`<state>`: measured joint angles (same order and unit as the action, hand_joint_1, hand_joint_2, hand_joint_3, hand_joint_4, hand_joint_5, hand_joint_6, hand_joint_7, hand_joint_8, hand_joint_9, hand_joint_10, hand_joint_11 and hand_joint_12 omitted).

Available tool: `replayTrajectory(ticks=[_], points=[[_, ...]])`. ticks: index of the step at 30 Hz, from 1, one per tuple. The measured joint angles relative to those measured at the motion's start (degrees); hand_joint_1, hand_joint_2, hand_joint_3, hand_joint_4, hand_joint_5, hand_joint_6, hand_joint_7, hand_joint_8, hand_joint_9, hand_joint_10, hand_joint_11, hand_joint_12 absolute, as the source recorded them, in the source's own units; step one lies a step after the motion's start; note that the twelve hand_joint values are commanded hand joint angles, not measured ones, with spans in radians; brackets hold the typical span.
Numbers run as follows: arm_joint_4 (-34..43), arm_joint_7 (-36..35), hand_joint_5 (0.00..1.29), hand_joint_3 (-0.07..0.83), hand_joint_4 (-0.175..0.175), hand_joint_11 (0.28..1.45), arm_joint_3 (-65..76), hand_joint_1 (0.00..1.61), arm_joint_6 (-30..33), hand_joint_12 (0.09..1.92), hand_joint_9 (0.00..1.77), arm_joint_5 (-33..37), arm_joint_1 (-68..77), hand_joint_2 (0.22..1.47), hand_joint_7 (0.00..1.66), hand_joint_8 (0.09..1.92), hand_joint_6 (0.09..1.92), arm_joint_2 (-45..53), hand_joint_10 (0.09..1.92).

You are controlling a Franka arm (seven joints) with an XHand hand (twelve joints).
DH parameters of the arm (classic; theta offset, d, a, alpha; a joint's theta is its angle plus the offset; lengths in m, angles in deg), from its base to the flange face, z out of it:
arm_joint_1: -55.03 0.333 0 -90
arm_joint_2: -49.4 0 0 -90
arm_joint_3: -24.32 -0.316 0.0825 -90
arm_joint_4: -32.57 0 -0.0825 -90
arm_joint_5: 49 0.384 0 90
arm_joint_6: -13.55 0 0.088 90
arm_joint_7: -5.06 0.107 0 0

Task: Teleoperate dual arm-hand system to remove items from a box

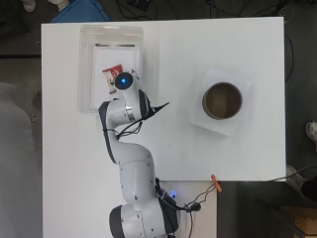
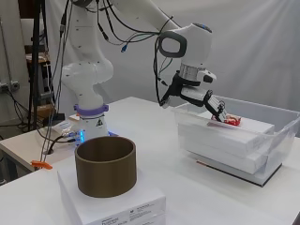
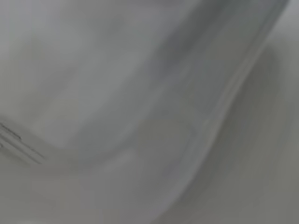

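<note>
Your robot hand [image 2: 202, 97], fingers curled toward but not clearly gripping, reaches the red packet [image 1: 112, 72] at its 11 o'clock in the clear box [image 1: 85, 59].

Overhead, side, close wrist views

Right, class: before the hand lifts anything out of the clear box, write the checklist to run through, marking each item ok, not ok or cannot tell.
1. Hand inside the clear box: ok.
2. Fingers reach the red and white packet: ok.
3. Fingers closed round the packet: cannot tell.
4. Packet lies on the white stack, nothing on top of it: ok.
5. Brown cylinder stands apart from the box: ok.
</note>
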<state>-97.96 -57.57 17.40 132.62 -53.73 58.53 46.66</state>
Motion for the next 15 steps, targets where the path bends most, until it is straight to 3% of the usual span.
replayTrajectory(ticks=[6,7,8,9,10,11,13,14,15], points=[[9.5,-0.2,0.21,-0.016,-0.031,0.48,-3.3,0.22,-4.9,0.09,0.4,-0.9,-1.9,0.89,0.34,0.09,0.09,7.8,0.09],[11.7,-0.2,0.34,0.005,-0.003,0.54,-3.2,0.41,-5.9,0.09,0.52,-1.4,-1.6,0.94,0.45,0.09,0.09,9.5,0.09],[13.9,-0.4,0.57,0.008,-0.061,0.62,-3.2,0.79,-7.2,0.38,0.75,-1.8,-1.4,1.0,0.67,0.36,0.38,11.3,0.39],[15.9,-0.7,0.77,0.006,0.006,0.74,-3.2,0.95,-9.1,0.88,0.99,-2.0,-1.3,1.04,0.9,0.71,0.63,12.9,0.86],[17.9,-1.5,0.9,0.003,0.078,0.82,-3.0,1.01,-12.0,1.24,1.15,-1.2,-1.3,1.06,1.04,0.94,0.76,14.4,1.19],[19.2,-2.2,0.97,0.002,0.125,0.85,-2.5,1.03,-14.2,1.44,1.24,0.5,-1.5,1.08,1.11,1.06,0.84,15.5,1.36],[20.2,-4.0,1.02,0.0,0.164,0.83,-1.1,1.04,-17.2,1.56,1.3,4.4,-1.9,1.09,1.18,1.09,0.89,16.9,1.43],[19.9,-5.1,1.01,-0.001,0.044,0.8,-0.5,1.12,-18.1,1.55,1.29,6.1,-2.0,1.09,1.14,1.11,0.82,17.1,1.38],[19.1,-6.1,1.01,-0.001,-0.055,0.77,0.1,1.19,-18.5,1.52,1.28,7.3,-2.2,1.09,1.12,1.1,0.77,16.7,1.31]])
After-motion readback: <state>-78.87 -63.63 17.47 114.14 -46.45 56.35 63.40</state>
